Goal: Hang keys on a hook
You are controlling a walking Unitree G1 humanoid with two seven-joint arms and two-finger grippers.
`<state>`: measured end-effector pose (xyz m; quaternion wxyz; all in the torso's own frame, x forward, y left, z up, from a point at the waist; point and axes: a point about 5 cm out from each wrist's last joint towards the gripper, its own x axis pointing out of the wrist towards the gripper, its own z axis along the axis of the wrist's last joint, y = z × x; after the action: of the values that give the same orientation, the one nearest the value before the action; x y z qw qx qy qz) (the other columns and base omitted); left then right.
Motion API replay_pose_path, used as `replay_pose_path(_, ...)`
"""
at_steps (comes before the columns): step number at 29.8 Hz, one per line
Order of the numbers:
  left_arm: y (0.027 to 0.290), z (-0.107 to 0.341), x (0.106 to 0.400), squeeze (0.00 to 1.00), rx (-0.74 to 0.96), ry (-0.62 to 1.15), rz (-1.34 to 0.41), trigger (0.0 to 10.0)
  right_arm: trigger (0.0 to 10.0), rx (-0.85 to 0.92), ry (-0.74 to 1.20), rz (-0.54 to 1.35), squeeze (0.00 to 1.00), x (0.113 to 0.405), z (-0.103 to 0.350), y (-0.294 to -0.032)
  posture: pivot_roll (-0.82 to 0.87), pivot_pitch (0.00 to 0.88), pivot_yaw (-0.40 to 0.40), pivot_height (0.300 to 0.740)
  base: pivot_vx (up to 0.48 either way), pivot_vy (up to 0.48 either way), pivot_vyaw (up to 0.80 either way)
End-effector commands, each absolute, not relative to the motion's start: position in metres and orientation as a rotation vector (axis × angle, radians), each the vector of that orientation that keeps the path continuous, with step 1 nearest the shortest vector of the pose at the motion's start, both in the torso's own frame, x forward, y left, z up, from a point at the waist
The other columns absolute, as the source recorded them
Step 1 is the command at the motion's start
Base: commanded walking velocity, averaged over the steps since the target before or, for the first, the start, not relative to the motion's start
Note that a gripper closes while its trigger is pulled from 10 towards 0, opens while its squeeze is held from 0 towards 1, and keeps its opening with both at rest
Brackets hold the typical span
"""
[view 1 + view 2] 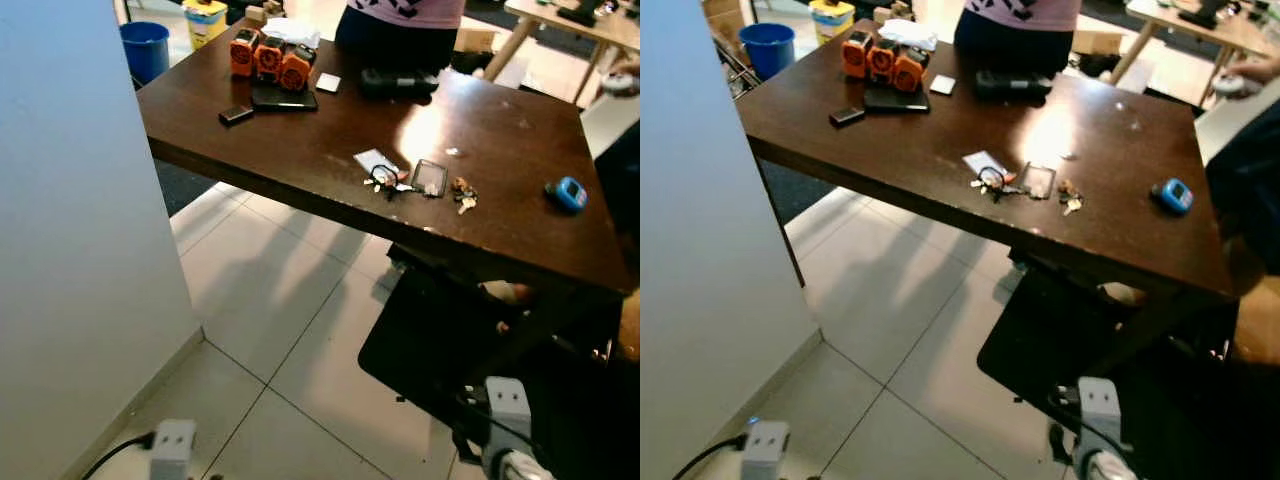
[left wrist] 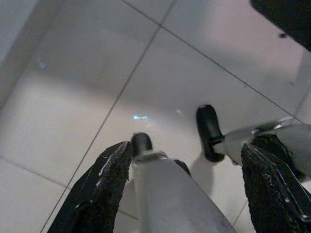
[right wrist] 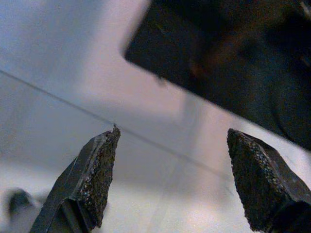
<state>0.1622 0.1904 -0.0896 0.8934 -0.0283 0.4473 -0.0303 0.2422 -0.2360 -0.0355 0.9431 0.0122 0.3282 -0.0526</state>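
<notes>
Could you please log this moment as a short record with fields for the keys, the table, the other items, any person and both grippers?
keys: two bunches, keys with black ring and smaller keys, lying near the front edge of the table
table: dark wooden table
other items: three orange devices, blue object, blue bucket on floor
person: person standing at far side of table
left gripper: left gripper open, over tiled floor
right gripper: right gripper open, over floor
hook: none identifiable

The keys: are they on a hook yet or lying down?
Lying down: the keys rest flat on the table.
</notes>
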Motion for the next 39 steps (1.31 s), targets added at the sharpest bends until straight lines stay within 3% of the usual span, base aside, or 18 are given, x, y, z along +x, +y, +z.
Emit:
replay_pose_path(1, 0.194, -0.095, 0.148, 0.0, -0.065, 0.974, -0.05, 10.0, 10.0, 0.077, 0.568, -0.016, 0.0, 0.261, -0.022, -0.22, 0.07, 0.061, -0.013, 0.74, 0.0, 0.0, 0.0)
replay_pose_path(4, 0.194, -0.095, 0.149, 0.0, -0.066, 0.971, -0.05, 10.0, 10.0, 0.096, 0.535, 0.013, 0.0, 0.268, -0.017, -0.214, 0.07, 0.061, -0.013, 0.74, 0.0, 0.0, 0.0)
replay_pose_path(5, 0.193, -0.094, 0.15, 0.0, -0.069, 0.964, -0.05, 10.0, 10.0, 0.127, 0.466, 0.083, 0.0, 0.282, -0.005, -0.202, 0.06, 0.063, -0.01, 0.74, 0.0, 0.0, 0.0)
replay_pose_path(14, 0.192, -0.092, 0.155, 0.0, -0.082, 0.939, -0.048, 10.0, 10.0, 0.144, 0.32, 0.329, 0.0, 0.309, 0.024, -0.16, 0.06, 0.07, -0.018, 0.74, 0.0, 0.0, 0.0)
replay_pose_path(22, 0.188, -0.093, 0.156, 0.0, -0.097, 0.938, -0.04, 10.0, 10.0, 0.104, 0.389, 0.305, 0.0, 0.302, 0.013, -0.161, 0.05, 0.053, -0.035, 0.74, 0.0, 0.0, 0.0)
replay_pose_path(28, 0.18, -0.096, 0.152, 0.0, -0.101, 0.97, -0.037, 10.0, 10.0, 0.062, 0.534, 0.266, 0.0, 0.28, -0.013, -0.169, 0.04, 0.0, -0.072, 0.74, 0.0, 0.0, 0.0)
replay_pose_path(39, 0.172, -0.092, 0.163, 0.0, -0.085, 0.953, -0.077, 10.0, 10.0, 0.037, 0.58, 0.274, 0.0, 0.275, -0.019, -0.167, 0.04, 0.0, -0.076, 0.74, 0.0, 0.0, 0.0)
